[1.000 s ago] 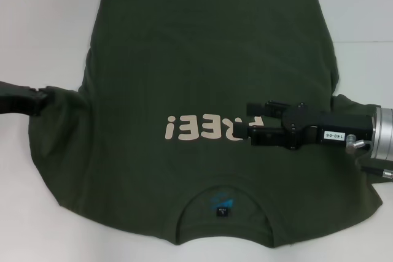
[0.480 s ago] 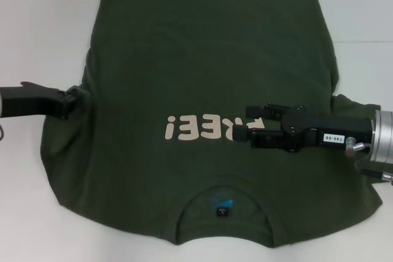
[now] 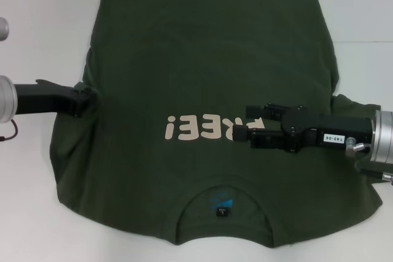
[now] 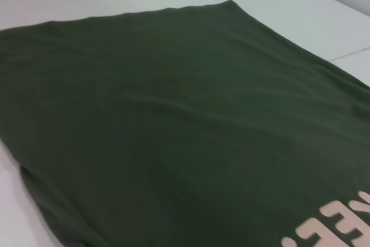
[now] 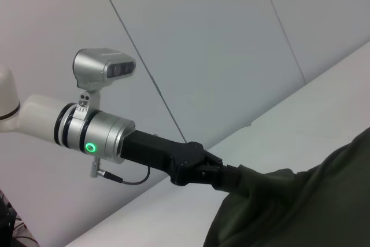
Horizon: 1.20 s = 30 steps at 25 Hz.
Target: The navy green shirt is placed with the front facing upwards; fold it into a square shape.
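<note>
The left gripper (image 3: 88, 99) is clenched on the sleeve edge of the navy green shirt (image 3: 202, 59), at about nine o'clock on the garment, the cloth bunched up against its tip. The right wrist view shows this from the side: the same gripper (image 5: 222, 176) with fabric gathered onto its fingers and lifted off the white table (image 5: 324, 120), a green ring lit on the arm behind it. From the head view that lift cannot be seen.

The right gripper (image 3: 245, 130) lies low over the chest at about three o'clock, its tip at the end of the cream "FREE!" lettering (image 3: 212, 128); its fingers are parted and hold no cloth.

The left wrist view shows only the shirt's smooth lower body and a corner of the lettering (image 4: 338, 224), no fingers at all.

One shirt, two grippers. The shirt lies front up, spread across the middle of the table, collar with its dark tag (image 3: 221, 212) at six o'clock.
</note>
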Tool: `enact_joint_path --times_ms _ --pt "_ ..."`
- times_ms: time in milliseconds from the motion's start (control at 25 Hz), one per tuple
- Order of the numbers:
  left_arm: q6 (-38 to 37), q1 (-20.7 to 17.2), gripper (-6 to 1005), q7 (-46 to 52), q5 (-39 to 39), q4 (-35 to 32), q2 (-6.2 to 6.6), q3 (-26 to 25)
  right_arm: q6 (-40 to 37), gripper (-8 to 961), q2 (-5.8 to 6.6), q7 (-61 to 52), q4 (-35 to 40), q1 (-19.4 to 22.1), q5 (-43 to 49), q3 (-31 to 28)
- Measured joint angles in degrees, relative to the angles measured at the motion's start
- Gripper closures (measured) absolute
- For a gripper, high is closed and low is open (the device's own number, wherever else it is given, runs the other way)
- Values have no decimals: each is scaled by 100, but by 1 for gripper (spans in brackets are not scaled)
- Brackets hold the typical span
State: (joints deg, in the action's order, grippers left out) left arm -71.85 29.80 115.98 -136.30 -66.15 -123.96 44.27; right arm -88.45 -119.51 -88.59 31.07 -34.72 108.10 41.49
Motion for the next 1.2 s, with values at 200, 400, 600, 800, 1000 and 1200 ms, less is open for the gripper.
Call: enact_joint_path --times_ms 200,400,600,800,1000,1200 --pt "150 -34 986 2 -3 -53 36 -55 3 50 0 0 4 9 0 0" --pt "279 -42 985 8 -33 -156 123 -101 10 52 0 0 8 9 0 0" --pt "283 -46 979 57 -37 -405 139 -215 11 53 0 -4 14 9 0 0" --pt "215 -59 972 137 -37 -685 96 -199 -2 54 0 -7 18 9 0 0" --pt "47 -46 965 190 -37 -730 40 -135 -2 56 0 0 12 8 0 0" --pt "-38 -60 958 328 13 -677 -12 286 22 57 0 0 5 9 0 0"
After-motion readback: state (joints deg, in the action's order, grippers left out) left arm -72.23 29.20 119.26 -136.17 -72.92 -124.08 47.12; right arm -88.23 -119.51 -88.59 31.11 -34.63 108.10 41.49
